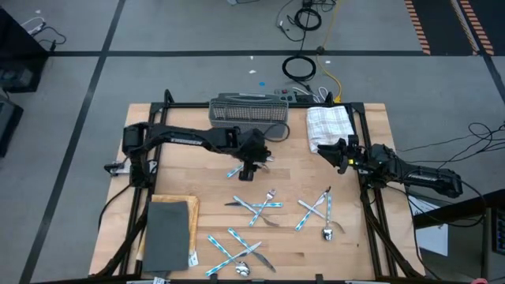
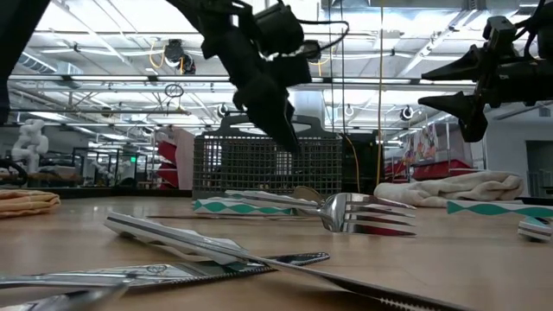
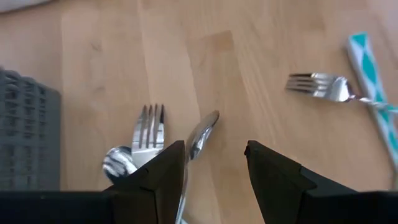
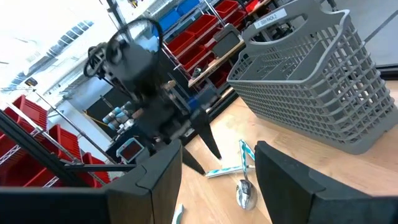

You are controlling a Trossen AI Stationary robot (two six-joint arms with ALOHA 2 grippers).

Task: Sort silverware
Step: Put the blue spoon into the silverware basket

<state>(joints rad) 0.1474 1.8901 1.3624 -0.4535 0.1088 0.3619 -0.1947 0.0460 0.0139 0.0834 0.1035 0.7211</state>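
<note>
Hovering open over a fork [image 3: 148,132] and spoon [image 3: 118,162] near the mesh basket [image 1: 246,110] at the bench's far edge, the left hand [image 1: 249,167] is lining up a pick. Next: descend and close. Right hand [image 1: 341,154] waits open by the towel [image 1: 327,123]; other silverware [image 1: 256,207] lies toward the near edge.

Grey floor [image 1: 197,31] with black tape lines, red bins [image 4: 205,25] on shelves

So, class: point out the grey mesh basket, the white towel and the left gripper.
grey mesh basket [image 1: 247,110]: high view, its mesh side wall.
white towel [image 1: 326,126]: high view, middle of the folded cloth.
left gripper [image 1: 248,171]: high view, between its fingertips.
</note>
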